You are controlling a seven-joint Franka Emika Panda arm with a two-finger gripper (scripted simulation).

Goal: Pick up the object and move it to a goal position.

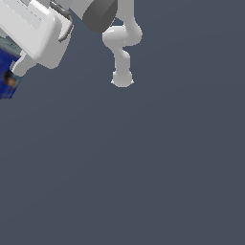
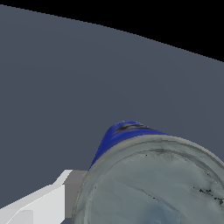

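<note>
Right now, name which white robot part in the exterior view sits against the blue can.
The blocky white tool at the exterior view's upper left, closed on the small blue-labelled cylindrical can. The slim white arm base at centre stands alone.

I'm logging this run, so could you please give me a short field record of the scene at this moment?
object: blue-labelled can, grey metallic top toward the wrist camera
object position: at the exterior view's upper left edge, partly out of frame
gripper: white, one finger beside the can
grip: appears closed on the can; second finger unseen
surface: plain grey floor
goal marker: none visible
</note>
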